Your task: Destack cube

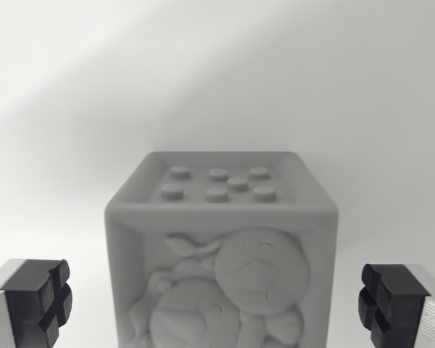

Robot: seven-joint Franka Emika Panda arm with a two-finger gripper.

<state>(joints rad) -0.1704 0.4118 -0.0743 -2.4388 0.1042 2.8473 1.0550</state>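
Grey cube (222, 250) sits between my wide-open, empty hand (217, 308), so I judge I'm at approach; next I must descend and close.

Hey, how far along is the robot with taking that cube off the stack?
Nothing looks done yet. The grey cube, studs on top and a raised cartoon figure on its face, sits untouched, centred between the fingers, which are spread wide and clear of both its sides. In hand: the gripper is lined up around it. Left: close on the cube, lift it and set it down. What lies beneath it is out of view.
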